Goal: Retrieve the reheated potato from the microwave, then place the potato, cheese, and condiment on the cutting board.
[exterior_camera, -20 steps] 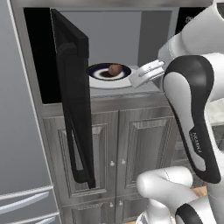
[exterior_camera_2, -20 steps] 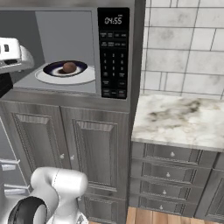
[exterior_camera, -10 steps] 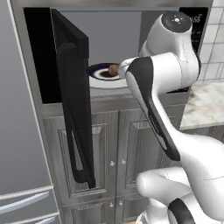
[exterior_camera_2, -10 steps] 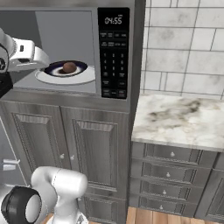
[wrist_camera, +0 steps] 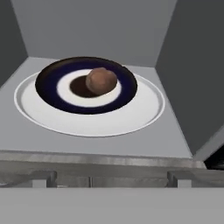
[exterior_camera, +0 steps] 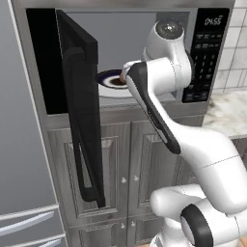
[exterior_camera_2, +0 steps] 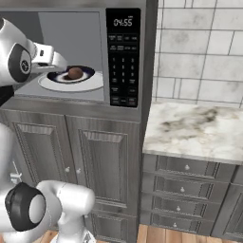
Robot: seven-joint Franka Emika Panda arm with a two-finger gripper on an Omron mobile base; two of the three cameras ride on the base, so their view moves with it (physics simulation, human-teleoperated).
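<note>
**Reaching into the open microwave for the potato**

Step in hand, by the look of it: the retrieval, first part of the task. Large built-in microwave (exterior_camera_2: 90,52) with steel frame and right-side keypad, its black glass door (exterior_camera: 79,111) swung fully open to the left. Inside, a small roundish brown potato (wrist_camera: 101,80) sitting on a dark-rimmed plate with a white ring around a dark centre (wrist_camera: 48,83), itself resting on the round white turntable (wrist_camera: 144,109). White arm bent up from the base and levelled at the cavity mouth; two-finger gripper (exterior_camera_2: 52,59) at the left edge of the opening in the right base view, short of the potato and apart from it. Jaws spread wide, nothing between them. Potato ahead of the hand and a little above the middle of the hand view, with the front sill of the cavity between the two.

Next move, as a judgement: straight travel inward over the sill, staying above the turntable rim, then a slight drop to bracket the potato before closing. Round shape likely to roll on the smooth plate if nudged off-centre, so a centred approach needed. Right inner wall near, leaving little sideways room.

Speckled marble counter (exterior_camera_2: 199,128) to the right of the microwave.
</note>
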